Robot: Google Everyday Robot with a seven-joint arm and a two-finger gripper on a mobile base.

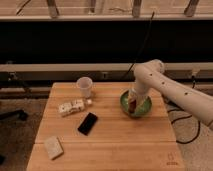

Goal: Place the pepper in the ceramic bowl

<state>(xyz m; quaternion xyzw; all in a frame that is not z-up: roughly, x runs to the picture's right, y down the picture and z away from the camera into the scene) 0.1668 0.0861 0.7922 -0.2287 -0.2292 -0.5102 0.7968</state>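
The green ceramic bowl (145,110) sits on the right side of the wooden table (115,145). My gripper (133,100) reaches in from the right on the white arm and hangs over the bowl's left half. It is shut on the dark red-brown pepper (131,106), which hangs down from the gripper, its lower end inside the bowl's rim. I cannot tell whether the pepper touches the bottom of the bowl.
A white cup (85,86) stands at the back left. A white packet (71,107) lies left of centre, a flat black phone (88,123) in the middle, and a pale block (53,147) at the front left. A dark shelf and rails run behind the table.
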